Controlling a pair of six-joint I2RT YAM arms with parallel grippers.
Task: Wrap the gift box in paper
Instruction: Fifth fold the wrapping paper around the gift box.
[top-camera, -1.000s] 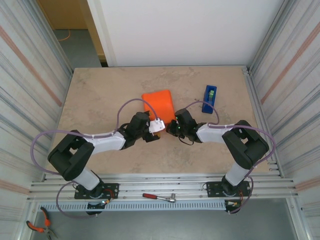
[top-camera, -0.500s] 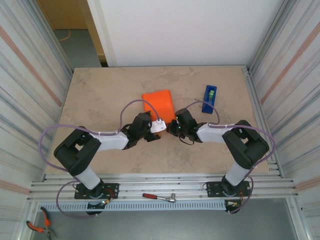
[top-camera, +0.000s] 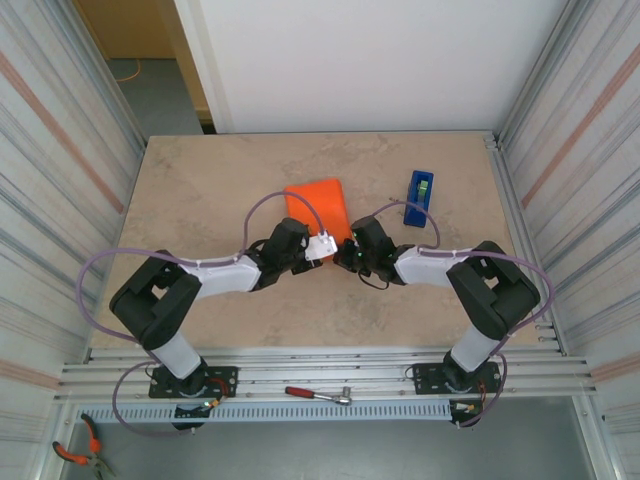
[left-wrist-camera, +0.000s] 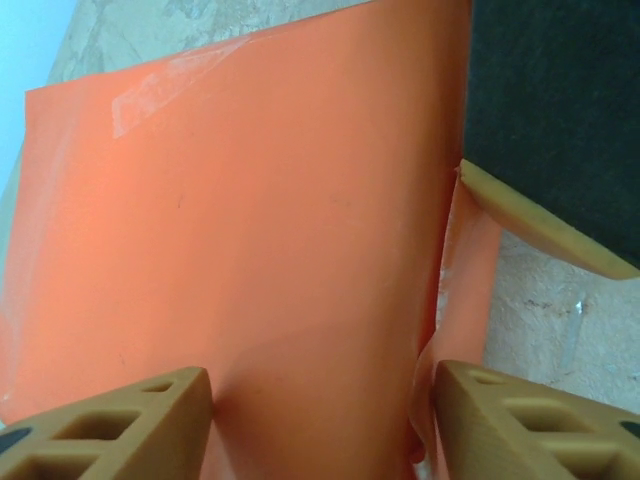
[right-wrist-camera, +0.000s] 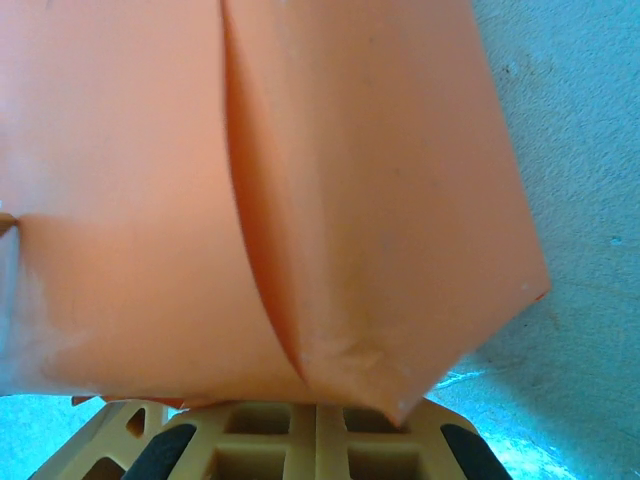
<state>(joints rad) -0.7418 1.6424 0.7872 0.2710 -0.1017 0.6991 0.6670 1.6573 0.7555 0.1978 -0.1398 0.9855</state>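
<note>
1. The paper (top-camera: 316, 205) lies mid-table (top-camera: 200, 190) as a folded orange parcel. The blue tape dispenser (top-camera: 420, 197) sits well apart to its right. The gift box is wholly covered by the paper.
2. From above, both wrists crowd the parcel's near edge, so the fingertips there are hidden.
3. Left gripper (left-wrist-camera: 320, 425): its two tan fingers stand partway apart, cut off by the bottom of the left wrist view, with paper between them. Whether they press on it cannot be told.
4. In that view a strip of clear tape (left-wrist-camera: 170, 85) shows faintly near the paper's far corner. Another tan finger (left-wrist-camera: 540, 215), backed by black, enters at the upper right and is cut off.
5. Right gripper (right-wrist-camera: 318, 445): its fingers are closed together below the parcel's near edge, and an overhanging paper corner hides the tips. Whether any paper is pinched cannot be told.
</note>
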